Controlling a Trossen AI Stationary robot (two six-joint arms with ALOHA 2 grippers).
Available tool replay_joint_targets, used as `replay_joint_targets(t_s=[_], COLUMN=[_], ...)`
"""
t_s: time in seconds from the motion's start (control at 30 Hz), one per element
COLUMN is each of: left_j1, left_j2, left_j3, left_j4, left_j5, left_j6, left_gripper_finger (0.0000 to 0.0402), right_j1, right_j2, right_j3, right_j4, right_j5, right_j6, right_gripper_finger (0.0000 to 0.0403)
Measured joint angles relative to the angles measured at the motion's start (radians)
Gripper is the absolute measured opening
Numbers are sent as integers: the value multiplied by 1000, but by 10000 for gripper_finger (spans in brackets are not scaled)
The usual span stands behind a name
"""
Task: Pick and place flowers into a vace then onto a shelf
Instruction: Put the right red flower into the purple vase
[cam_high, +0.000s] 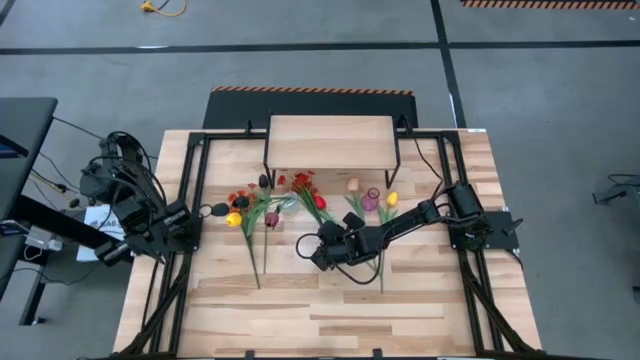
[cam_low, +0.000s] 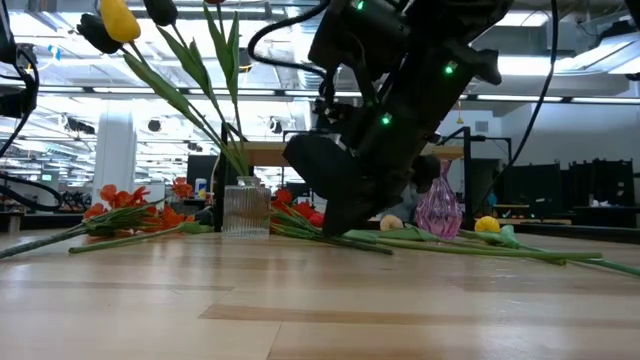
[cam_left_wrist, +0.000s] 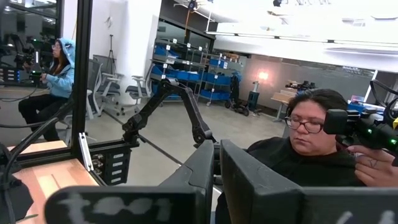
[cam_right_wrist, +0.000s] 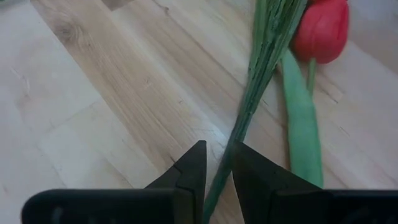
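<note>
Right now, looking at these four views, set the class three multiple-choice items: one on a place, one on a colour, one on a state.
1. Where does the shelf stand?
A. At the far edge of the table, beyond the flowers
B. At the near edge of the table
C. Under the left arm

2. What colour is the tulip head lying ahead of the right gripper?
A. Yellow
B. Red
C. Cream

3. What is the right gripper doing?
A. Hanging wide open, high above the table
B. Gripping the clear vase
C. Part open around a green stem down at the table top

Key: 1 A, since the high view shows the shelf behind the scattered flowers. 2 B, since the right wrist view shows a red bloom. 3 C, since the stem runs between the fingers there; the clear vase stands apart.
</note>
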Motion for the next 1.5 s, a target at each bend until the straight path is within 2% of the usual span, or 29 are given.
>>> replay_joint_targets(t_s=[0.13, 0.87, 0.97, 1.1, 1.5], left_j1=[0, 0, 0, 0, 0], left_j2=[0, 0, 0, 0, 0], left_j3=[0, 0, 0, 0, 0], left_j4=[0, -10, -10, -10, -6], left_j5=[0, 0, 0, 0, 0], left_j6=[0, -1, -1, -2, -9], left_gripper_finger=[16, 16, 16, 16, 16], right_j1=[-15, -33, -37, -35, -36], right_j2=[2, -1, -4, -4, -1], right_j3=[0, -23, -49, -54, -55], right_j4=[-1, 13, 39, 37, 37], right_j5=[-35, -83, -103, -107, -83], right_j6=[0, 35, 43, 46, 145], right_gripper_finger=[67, 66, 52, 10, 3])
